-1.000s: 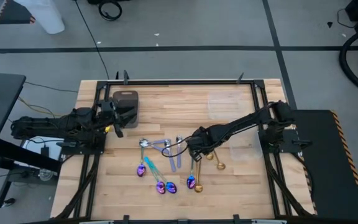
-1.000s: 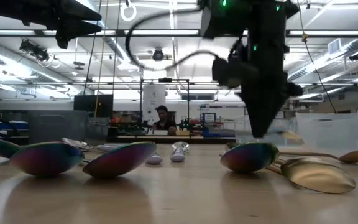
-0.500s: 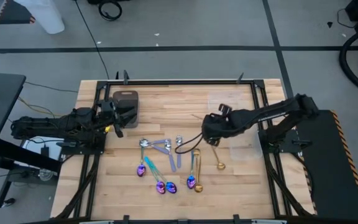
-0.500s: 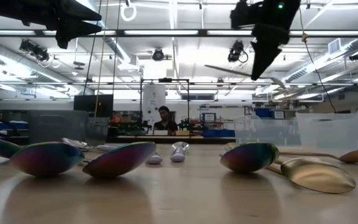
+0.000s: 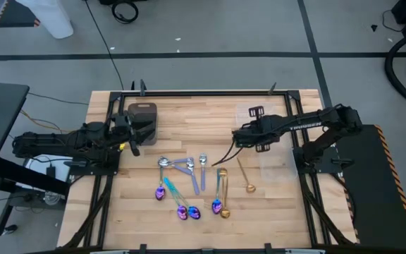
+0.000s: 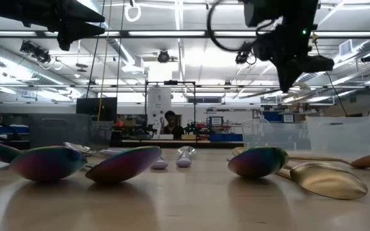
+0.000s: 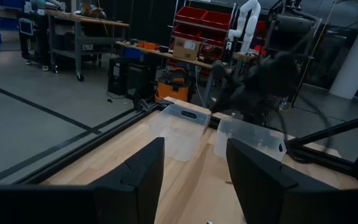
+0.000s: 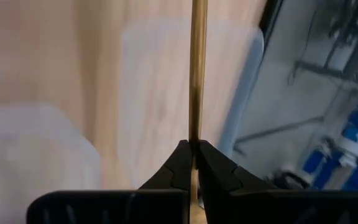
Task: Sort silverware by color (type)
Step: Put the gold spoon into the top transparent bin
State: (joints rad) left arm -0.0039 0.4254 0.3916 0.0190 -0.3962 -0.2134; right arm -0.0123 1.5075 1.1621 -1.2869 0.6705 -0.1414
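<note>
right gripper (image 5: 254,111): moved since half a second ago, it sat over the middle of the table by the spoon pile, now it's out toward the far right part, over the clear containers (image 5: 256,120). Arm is drawn back further that way too.
jaws (right): pinched tight on a gold spoon (image 8: 197,74); in the wrist view the thin gold handle runs straight out from between the closed fingers (image 8: 182,165).
gold spoon: up in the air, off the table, held between the jaws above the clear plastic. One second ago the gripper was still low among the spoons.
left gripper (image 7: 191,168): hasn't budged across all the frames, parked at the left edge of the table next to the dark tray (image 5: 143,116). Jaws partly open, nothing between them.
spoon pile (image 5: 189,187): looks the same as half a second ago, well back from the right jaws, toward the table's middle and near edge. Purple-blue ones, silver ones and a few gold ones, including one gold spoon (image 5: 246,176) lying closest to the right arm.
hard to see: spoon bowl is cut off in the right wrist view, only the handle shows. From above the held spoon is too thin to pick out. In the low view the right gripper (image 6: 294,61) is a dark shape up top and the spoon in it doesn't read.
containers: clear plastic, edges barely visible from above.
</note>
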